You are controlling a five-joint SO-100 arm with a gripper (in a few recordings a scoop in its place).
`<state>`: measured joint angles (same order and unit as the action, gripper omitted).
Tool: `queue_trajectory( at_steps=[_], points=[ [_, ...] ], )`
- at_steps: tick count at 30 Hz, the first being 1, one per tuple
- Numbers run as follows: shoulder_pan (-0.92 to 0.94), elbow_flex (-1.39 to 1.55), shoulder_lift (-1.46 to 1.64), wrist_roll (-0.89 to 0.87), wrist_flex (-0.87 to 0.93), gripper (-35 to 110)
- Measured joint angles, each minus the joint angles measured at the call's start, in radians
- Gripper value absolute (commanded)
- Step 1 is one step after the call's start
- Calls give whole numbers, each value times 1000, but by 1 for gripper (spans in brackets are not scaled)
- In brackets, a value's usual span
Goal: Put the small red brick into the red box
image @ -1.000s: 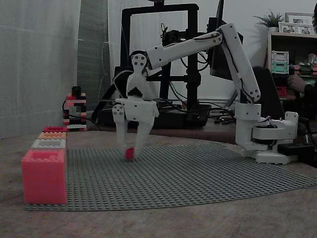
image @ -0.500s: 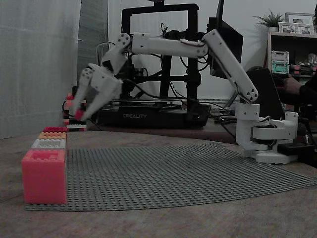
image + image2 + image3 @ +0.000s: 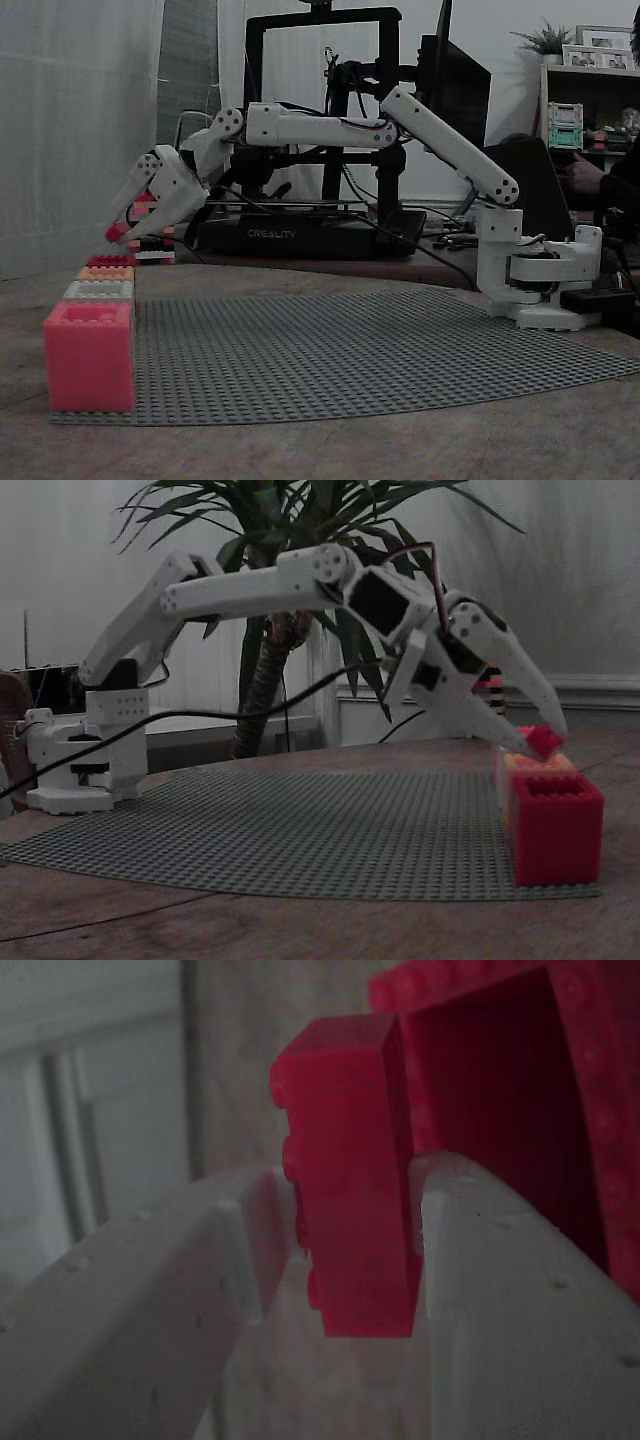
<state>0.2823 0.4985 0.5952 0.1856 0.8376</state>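
Observation:
The small red brick is pinched between the fingertips of my white gripper, which is shut on it. It hangs in the air just above the row of boxes at the edge of the grey baseplate. In the wrist view the brick stands upright between my two white fingers, with the open red box right beside and below it. That red box is the end one of the row.
An orange box, a pale grey box and a pink box continue the row. The arm's base stands at the mat's other side. A 3D printer and a potted plant stand behind the table.
The gripper lifted the red brick off the middle of the baseplate, swung left in the overhead view, then came down and further out over the row of boxes.

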Motion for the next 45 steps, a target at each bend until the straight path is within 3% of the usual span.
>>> queue_trajectory(
  at_steps=[16, 20, 25, 33, 39, 45],
  points=[
    [-5, 0, -17, -43, 0, 16],
    [-6, 0, -17, -61, 9, 15],
    [-6, 0, -17, -74, 20, 0],
    [-31, 71, 152, -60, 201, 0],
    [-92, 333, 446, 25, 456, 0],
    [-156, 851, 834, 15, 535, 0]
  ],
)
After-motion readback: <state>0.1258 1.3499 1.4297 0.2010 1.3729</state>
